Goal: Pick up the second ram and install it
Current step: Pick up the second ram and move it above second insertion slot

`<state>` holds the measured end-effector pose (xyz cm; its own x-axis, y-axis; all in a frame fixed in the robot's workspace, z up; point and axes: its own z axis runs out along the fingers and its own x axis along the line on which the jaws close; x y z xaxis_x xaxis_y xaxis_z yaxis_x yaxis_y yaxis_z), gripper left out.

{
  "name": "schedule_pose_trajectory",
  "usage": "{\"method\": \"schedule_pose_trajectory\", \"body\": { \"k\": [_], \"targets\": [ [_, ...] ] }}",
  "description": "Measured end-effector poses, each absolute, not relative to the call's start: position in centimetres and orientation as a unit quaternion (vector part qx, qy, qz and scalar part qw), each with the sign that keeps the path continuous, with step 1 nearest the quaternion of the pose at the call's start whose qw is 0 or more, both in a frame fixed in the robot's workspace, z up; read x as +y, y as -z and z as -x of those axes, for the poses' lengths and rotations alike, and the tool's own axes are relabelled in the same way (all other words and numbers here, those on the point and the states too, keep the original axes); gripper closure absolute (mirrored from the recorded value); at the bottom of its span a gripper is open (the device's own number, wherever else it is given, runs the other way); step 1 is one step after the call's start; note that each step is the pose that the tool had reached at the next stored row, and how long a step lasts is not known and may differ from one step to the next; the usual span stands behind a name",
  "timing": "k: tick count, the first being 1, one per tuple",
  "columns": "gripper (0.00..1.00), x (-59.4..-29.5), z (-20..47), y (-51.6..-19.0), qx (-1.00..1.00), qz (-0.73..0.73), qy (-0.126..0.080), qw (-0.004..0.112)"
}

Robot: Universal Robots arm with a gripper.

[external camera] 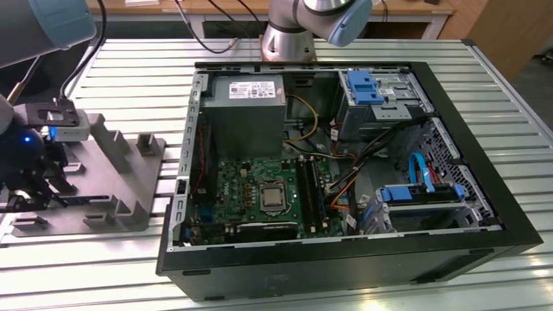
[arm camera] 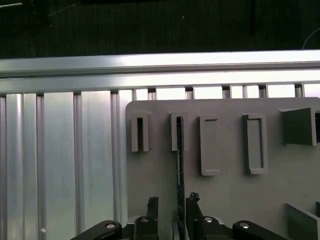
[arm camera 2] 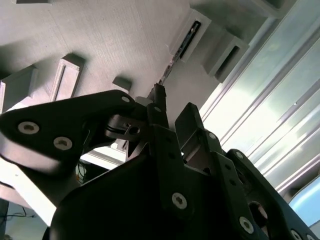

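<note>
The second ram stands on edge in a slot of the grey holder plate, a thin dark stick seen edge-on. In the second wrist view the ram sits in the same raised slot beyond the fingertips. My gripper is low over the plate with one finger on each side of the stick. The jaws are open, with a gap left on one side. In the exterior view the gripper hangs over the holder plate at the exterior view's left, away from the computer case.
An open computer case lies in the middle of the slatted aluminium table. Its green motherboard has long dark memory slots beside the CPU socket. Raised blocks stand on the holder plate. Cables cross the case.
</note>
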<state>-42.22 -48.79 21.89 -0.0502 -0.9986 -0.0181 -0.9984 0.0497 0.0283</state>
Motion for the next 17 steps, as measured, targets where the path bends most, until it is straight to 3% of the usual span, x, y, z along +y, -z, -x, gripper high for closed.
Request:
{"method": "schedule_pose_trajectory", "body": {
  "k": [17],
  "targets": [
    [0.64,-48.4,42.5,-19.4,-0.716,-0.697,0.021,-0.001]
  ]
}}
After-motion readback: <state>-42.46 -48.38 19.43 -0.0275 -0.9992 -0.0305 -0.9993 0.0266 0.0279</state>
